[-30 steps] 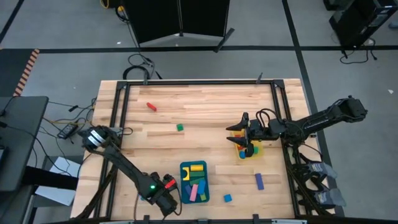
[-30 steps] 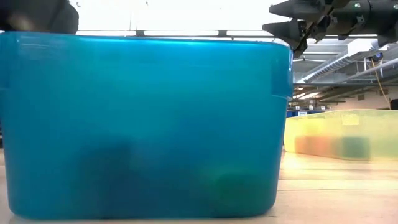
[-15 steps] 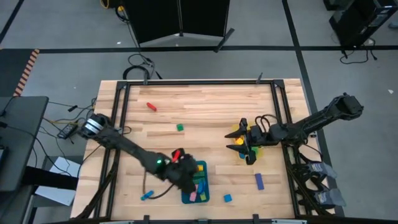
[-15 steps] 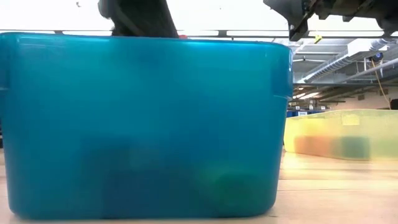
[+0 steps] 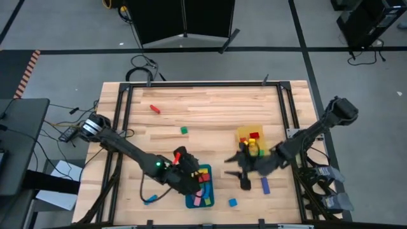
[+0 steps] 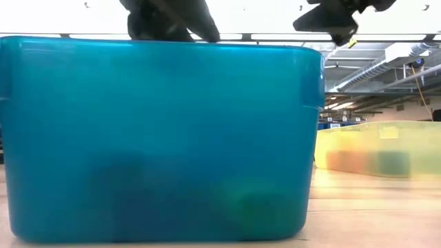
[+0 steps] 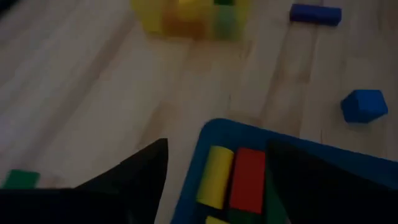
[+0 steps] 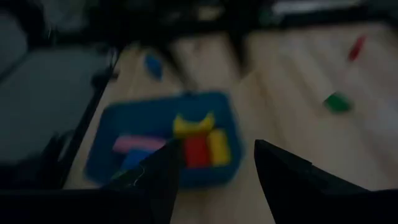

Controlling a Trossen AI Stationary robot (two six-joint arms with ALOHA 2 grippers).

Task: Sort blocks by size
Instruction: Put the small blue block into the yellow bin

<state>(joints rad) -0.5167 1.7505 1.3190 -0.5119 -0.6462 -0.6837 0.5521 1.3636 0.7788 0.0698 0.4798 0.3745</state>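
While the left tool [image 5: 189, 166] hangs spread wide above the blue tray [image 5: 189, 201], the right tool [image 5: 236, 173] hovers wide, empty.

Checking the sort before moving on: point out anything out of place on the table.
Nothing is spilled or damaged. Loose blocks remain unsorted on the wood: a red block, a green cube, a blue cube and a blue bar, all outside the blue tray and yellow bin.
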